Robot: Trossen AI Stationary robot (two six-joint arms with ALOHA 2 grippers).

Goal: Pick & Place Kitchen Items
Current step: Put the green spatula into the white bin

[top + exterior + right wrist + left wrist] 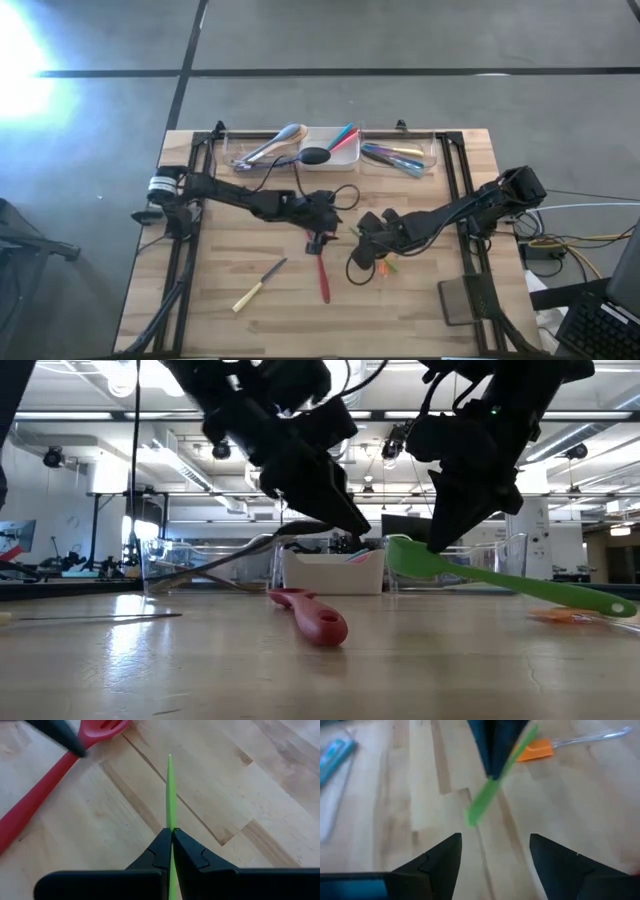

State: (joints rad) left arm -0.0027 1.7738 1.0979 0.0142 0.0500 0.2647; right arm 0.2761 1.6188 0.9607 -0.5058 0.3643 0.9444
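The right gripper [171, 840] is clamped on the green spatula [170, 795], its two fingers pressed flat against the thin blade edge near the middle of the wooden table [420, 310]. In the low view the spatula hangs tilted from that gripper, head up at the fingers and handle sloping down to the tabletop (the far end seems to touch the wood). The left gripper [492, 855] hovers just beside it with its fingers spread wide and nothing between them, the green spatula lying a little way ahead of its tips. Under the left gripper, the red slotted spatula [322, 275] lies flat on the table. An orange spatula [536, 749] rests just beyond the green one. A wooden-handled knife [259, 285] lies well apart, toward the left side
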